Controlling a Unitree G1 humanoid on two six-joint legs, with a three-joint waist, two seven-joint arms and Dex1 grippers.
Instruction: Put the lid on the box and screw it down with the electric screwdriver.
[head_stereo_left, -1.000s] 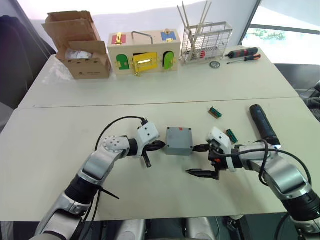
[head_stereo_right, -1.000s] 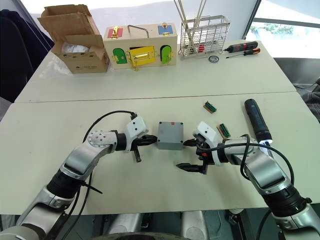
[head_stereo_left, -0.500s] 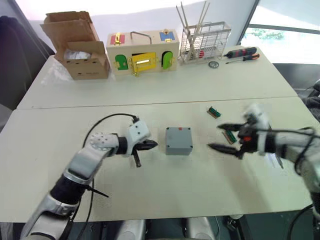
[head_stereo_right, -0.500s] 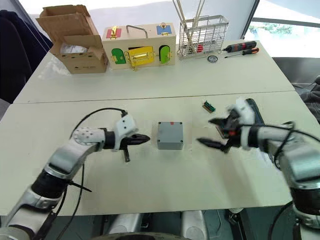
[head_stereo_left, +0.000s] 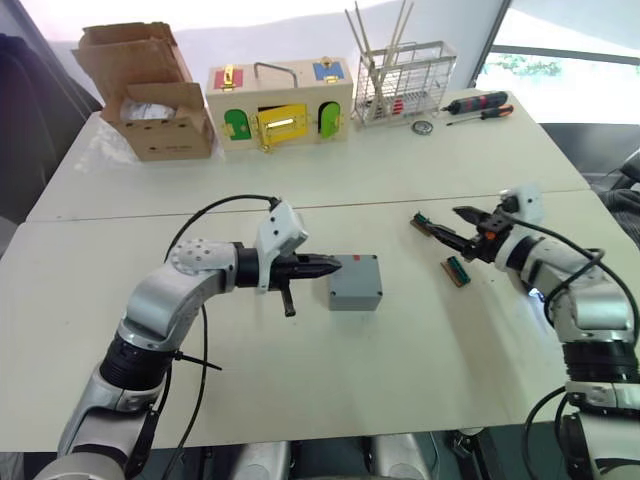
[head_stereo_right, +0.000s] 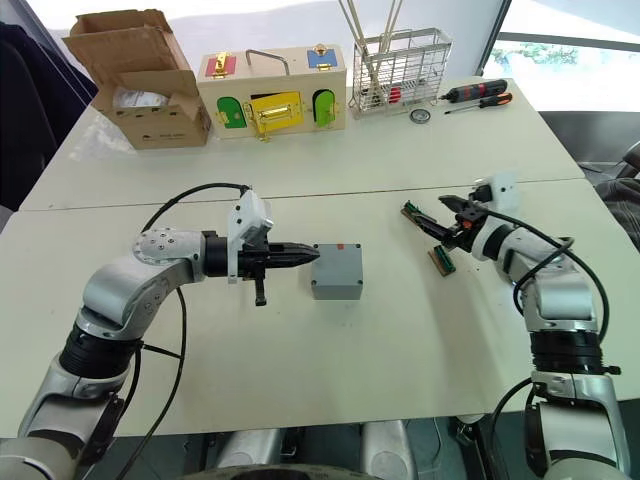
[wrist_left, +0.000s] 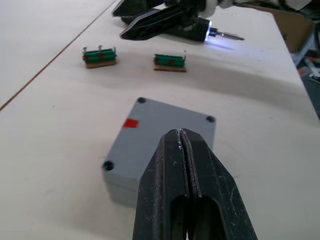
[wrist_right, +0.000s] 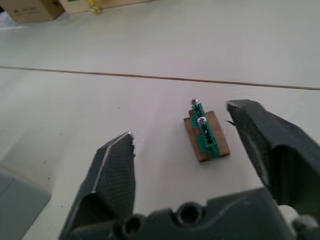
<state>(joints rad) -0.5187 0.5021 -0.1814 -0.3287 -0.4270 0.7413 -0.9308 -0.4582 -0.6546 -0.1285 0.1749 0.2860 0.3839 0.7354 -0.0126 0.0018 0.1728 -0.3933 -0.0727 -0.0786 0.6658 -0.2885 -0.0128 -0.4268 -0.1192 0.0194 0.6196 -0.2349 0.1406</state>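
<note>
The table (head_stereo_left: 420, 350) carries everything; along its far edge stand a carton (head_stereo_left: 150, 95), a wooden latch box (head_stereo_left: 280, 103) and a wire rack (head_stereo_left: 405, 85), with two hand screwdrivers (head_stereo_left: 480, 105) to the rack's right; the box (head_stereo_left: 355, 282) sits near the middle of the near half, its lid (wrist_left: 165, 131) already resting on top, grey with a small red mark and dark corner holes; whether screws sit in those holes cannot be told.

The left gripper (head_stereo_left: 325, 266) points at the box from the robot's left, its fingers pressed together with nothing between them, their tip at or just over the box's near top edge; the left wrist view shows the joined fingers (wrist_left: 187, 170) above the lid's near side; contact cannot be confirmed.

The right gripper (head_stereo_right: 450, 215) hangs well to the right of the box, fingers spread and gripping nothing, over a small green terminal block (wrist_right: 205, 135) on a brown base; a second block (head_stereo_left: 456, 270) lies just beside it, nearer the robot.

The electric screwdriver (wrist_left: 220, 35) lies beyond the blocks under the right arm, its tip lit.
</note>
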